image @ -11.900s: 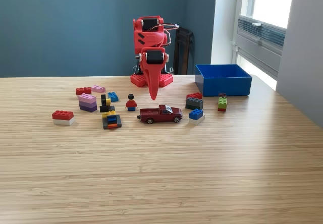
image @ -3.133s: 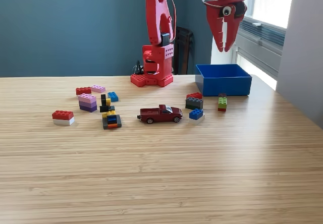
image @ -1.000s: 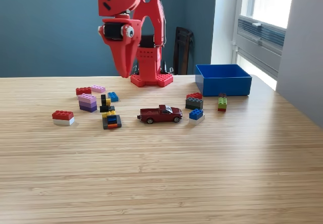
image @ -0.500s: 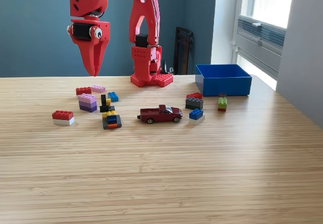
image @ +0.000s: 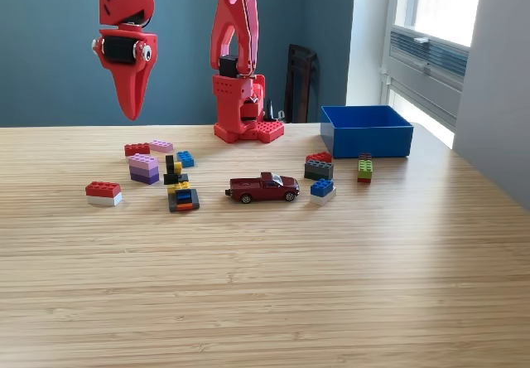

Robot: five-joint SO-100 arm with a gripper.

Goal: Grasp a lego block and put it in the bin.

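Home or office room – wooden table (image: pixel 331 285), window (image: pixel 431 28).

Arm (image: pixel 236 45) & gripper (image: pixel 130 113) all bright red w/ black motor bits; bin (image: pixel 366 132) solid bright blue, table (image: pixel 273 285) pale wood w/ fine lengthwise grain, wall (image: pixel 66 45) flat teal. Toy car (image: pixel 263 188) dark maroon; bricks: red-on-white (image: pixel 103 193), pink over purple stack (image: pixel 143 168), red flat (image: pixel 137 148) w/ pink (image: pixel 161 145) beside, small blue (image: pixel 185 158), black/yellow piece (image: pixel 172 169), grey base w/ yellow, blue, orange (image: pixel 183 197). Nr bin: red behind dk grey (image: pixel 318 166), blue on white (image: pixel 322 189), lime green w/ red ends (image: pixel 364 168)
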